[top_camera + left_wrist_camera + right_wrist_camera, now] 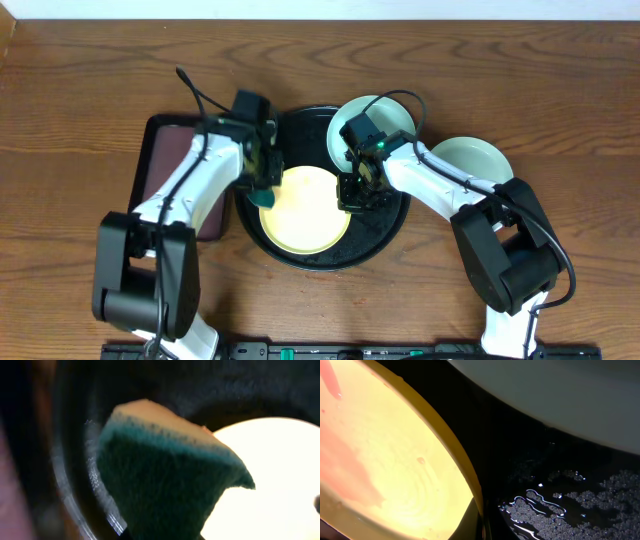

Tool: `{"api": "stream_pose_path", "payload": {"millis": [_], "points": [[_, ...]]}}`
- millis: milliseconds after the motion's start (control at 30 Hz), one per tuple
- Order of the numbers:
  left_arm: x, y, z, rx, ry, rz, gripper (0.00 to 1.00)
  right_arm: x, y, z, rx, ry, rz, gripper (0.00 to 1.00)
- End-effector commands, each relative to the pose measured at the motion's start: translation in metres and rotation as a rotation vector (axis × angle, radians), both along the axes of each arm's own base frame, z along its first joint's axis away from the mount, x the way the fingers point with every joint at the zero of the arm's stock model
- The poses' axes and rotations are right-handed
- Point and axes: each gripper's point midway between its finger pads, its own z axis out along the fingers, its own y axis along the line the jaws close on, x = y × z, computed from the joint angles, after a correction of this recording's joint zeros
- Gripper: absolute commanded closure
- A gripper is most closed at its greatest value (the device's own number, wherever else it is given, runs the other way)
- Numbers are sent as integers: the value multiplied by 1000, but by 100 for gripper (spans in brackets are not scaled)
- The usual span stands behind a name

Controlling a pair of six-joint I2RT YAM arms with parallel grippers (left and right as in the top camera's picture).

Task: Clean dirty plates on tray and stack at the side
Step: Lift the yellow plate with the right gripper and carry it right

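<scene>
A pale yellow plate lies in the round black tray. Red smears cross the yellow plate in the right wrist view. My left gripper is shut on a green sponge over the plate's left edge. The sponge fills the left wrist view and hides the fingers. My right gripper is shut on the yellow plate's right rim. One mint plate rests on the tray's far right rim. A second mint plate sits on the table to the right.
A dark brown rectangular tray lies on the table left of the black tray, partly under my left arm. Water droplets and foam cover the black tray's floor beside the yellow plate. The wooden table stretches all around.
</scene>
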Motion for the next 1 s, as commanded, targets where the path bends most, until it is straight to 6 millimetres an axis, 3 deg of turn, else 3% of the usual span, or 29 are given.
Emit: {"api": "stream_pose_path", "payload": {"millis": [0,200,400,433,467,600,800,967], "points": [[18,6,42,14,-94,62,92,5,0,-4,-5,-5,5,99],[19,13,42,51,-102,88,92,4,0,-7,-11,2,5,97],[17,16,32,75,-76,87,92,2,-1,-12,-16,14,1,83],[16,16,31,75,-73,87,92,2,-1,-11,-14,16,1,94],[15,16,30,76,-70,87,92,2,0,-11,-11,16,3,99],[13,17,28,78,-62,87,92,2,5,-7,23,17,33,99],[12,17,27,78,-61,86,92,8,-2,19,-19,-62,85,99],[13,17,27,77,-61,86,92,18,-29,65,-164,-250,96,99]]}}
